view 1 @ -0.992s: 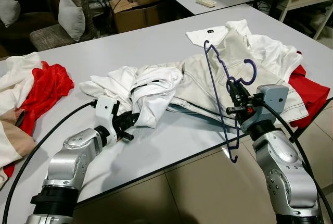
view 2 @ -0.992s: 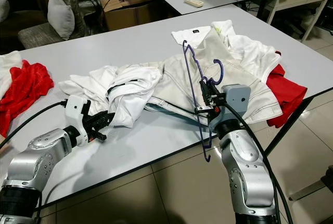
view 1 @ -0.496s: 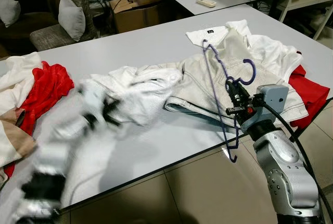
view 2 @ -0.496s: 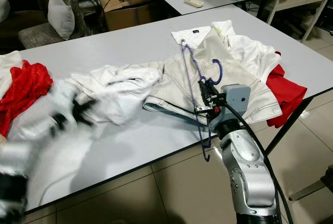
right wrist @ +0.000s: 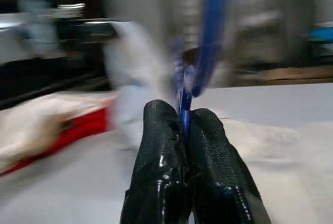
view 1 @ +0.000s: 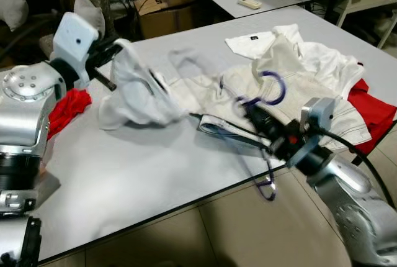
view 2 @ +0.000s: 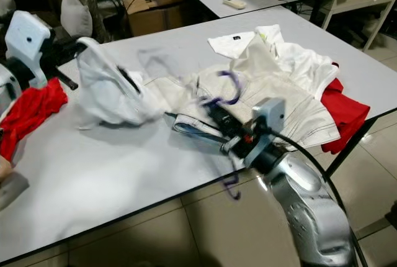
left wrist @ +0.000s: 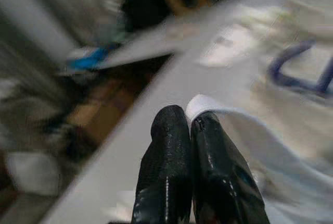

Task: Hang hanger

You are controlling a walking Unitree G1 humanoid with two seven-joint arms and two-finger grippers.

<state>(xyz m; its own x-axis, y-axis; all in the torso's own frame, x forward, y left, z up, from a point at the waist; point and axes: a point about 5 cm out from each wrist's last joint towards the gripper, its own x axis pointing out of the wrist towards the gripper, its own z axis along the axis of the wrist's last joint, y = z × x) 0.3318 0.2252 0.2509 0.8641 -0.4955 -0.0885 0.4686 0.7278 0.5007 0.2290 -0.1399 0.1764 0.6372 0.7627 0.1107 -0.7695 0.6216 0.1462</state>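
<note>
**Hanger in one gripper, shirt in the other**

Hanger made of thin blue-purple plastic [view 1: 268, 96] is pinched in the right gripper [view 1: 255, 115], low over the near part of the grey table [view 1: 142, 174]. Its hook curls up above the pile of white clothes [view 1: 291, 84], and its lower end hangs down past the table edge. It looks blurry. In the right wrist view the two black fingers [right wrist: 158, 146] are pressed tight on the blue bar [right wrist: 208, 31].

The left gripper [view 1: 111, 49] is held up high on the left side. Its fingers [left wrist: 169, 146] are squeezed together on the edge of a crumpled white shirt [view 1: 139, 90]. The shirt hangs down from the gripper, and its bottom part touches the table.

A red cloth [view 1: 65, 105] lies on the table just beside the left arm. Another red cloth [view 1: 372, 115] peeks out from under the white pile at the right edge of the table.
</note>
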